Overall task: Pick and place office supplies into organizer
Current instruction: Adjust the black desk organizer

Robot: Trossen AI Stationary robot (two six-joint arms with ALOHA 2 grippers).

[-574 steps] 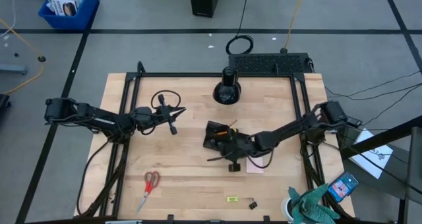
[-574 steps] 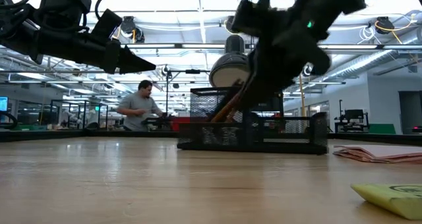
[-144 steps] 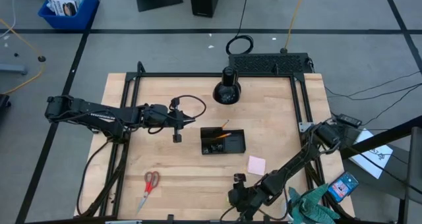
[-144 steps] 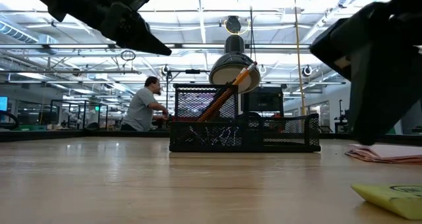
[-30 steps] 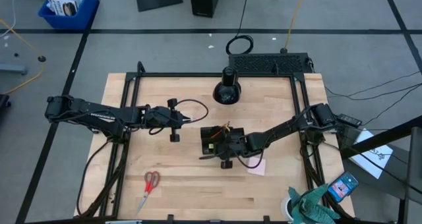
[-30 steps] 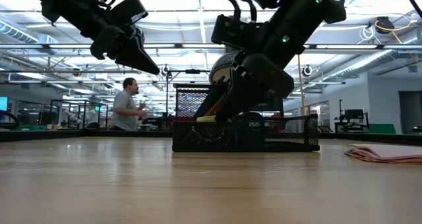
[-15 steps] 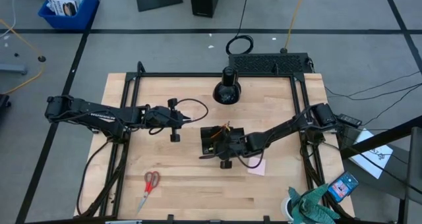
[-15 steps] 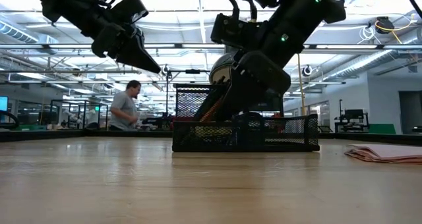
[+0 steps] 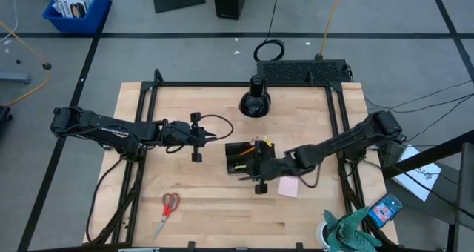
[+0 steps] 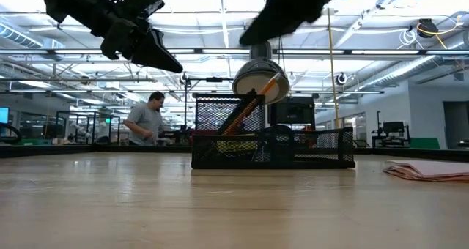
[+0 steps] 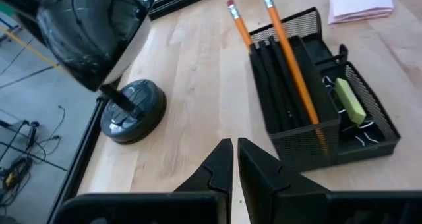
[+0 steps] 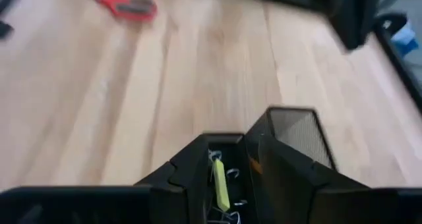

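The black mesh organizer [image 9: 249, 157] sits mid-table and holds orange pencils [image 11: 283, 53], dark pens [image 11: 271, 85], binder clips [image 11: 359, 137] and the yellow-green piece [image 11: 349, 100], which lies flat in a low compartment. My right gripper [image 9: 244, 175] hovers above the organizer's near side, slightly open, with the piece [image 12: 218, 176] showing between its fingers. My left gripper [image 9: 209, 136] is shut and waits in the air left of the organizer. The red-handled scissors [image 9: 169, 206] lie near the table's near-left edge. The pink sticky-note pad [image 9: 287, 186] lies flat, right of the organizer.
A round black cone-shaped object [image 9: 254, 104] stands toward the far edge behind the organizer. Black frame rails [image 9: 148, 133] run along the table's left and right sides. A blue phone-like item [image 9: 385, 207] lies off the table's right. A person [image 10: 149, 119] stands in the room beyond.
My right gripper has risen from inside the organizer to well above it and drawn a little toward the right. The yellow-green piece that was at its fingertips now lies in the organizer's low compartment.
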